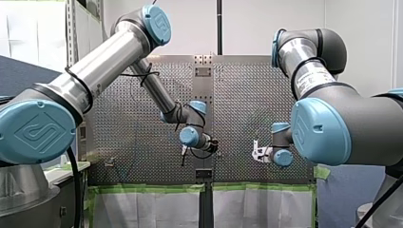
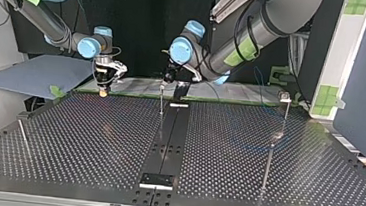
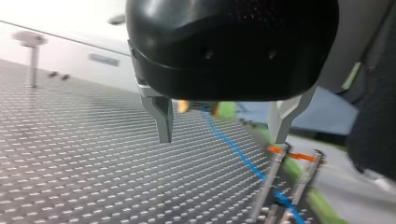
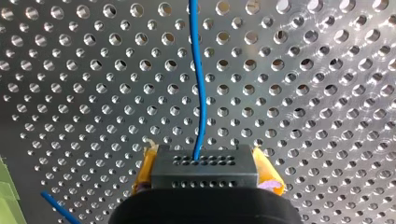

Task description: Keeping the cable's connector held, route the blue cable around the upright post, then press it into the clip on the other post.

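Clamping the black connector (image 4: 205, 175) between yellow pads (image 4: 267, 171), my right gripper (image 4: 204, 157) hangs over the perforated table (image 4: 327, 93). The blue cable (image 4: 198, 93) leaves the connector's face and runs off across the holes. My left gripper (image 3: 222, 140) has its metal fingers (image 3: 161, 116) spread with nothing held. Beyond them the cable slants from the connector down to two thin orange-marked uprights (image 3: 270, 184); I cannot tell whether it touches them.

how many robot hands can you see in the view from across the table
2. My left hand is by the thin post at the middle of the table, open and empty. My right hand is at the top view's left, shut on the connector. Neither is hidden.
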Motion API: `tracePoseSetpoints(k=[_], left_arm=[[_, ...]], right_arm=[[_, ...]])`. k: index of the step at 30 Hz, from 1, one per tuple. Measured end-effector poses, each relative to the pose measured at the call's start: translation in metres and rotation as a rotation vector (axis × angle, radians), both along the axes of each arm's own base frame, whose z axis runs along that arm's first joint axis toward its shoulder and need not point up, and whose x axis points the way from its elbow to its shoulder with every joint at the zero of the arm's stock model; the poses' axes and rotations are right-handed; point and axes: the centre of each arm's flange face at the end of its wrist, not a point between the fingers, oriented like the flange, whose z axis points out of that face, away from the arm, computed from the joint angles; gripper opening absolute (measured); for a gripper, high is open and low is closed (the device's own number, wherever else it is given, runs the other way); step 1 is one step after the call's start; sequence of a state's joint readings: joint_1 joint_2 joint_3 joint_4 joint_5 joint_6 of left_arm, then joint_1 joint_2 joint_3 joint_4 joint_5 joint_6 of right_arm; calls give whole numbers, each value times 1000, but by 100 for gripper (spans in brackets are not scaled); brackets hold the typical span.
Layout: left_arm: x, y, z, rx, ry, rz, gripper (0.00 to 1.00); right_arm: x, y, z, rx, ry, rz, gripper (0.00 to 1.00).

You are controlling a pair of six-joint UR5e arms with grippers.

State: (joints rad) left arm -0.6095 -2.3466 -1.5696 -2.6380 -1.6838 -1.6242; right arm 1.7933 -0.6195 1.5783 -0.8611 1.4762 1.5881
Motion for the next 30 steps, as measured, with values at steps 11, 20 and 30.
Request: tracePoseSetpoints(k=[11, 20, 30], left_arm=[[-28, 10, 41, -146, -59, 105, 99], [-51, 20, 69, -230, -116, 168, 99], [-77, 37, 92, -239, -162, 207, 99]], right_arm=[[-1, -1, 0, -1, -2, -3, 0], [-2, -1, 0, 2, -2, -5, 0], [-2, -1, 0, 3, -2, -5, 0]])
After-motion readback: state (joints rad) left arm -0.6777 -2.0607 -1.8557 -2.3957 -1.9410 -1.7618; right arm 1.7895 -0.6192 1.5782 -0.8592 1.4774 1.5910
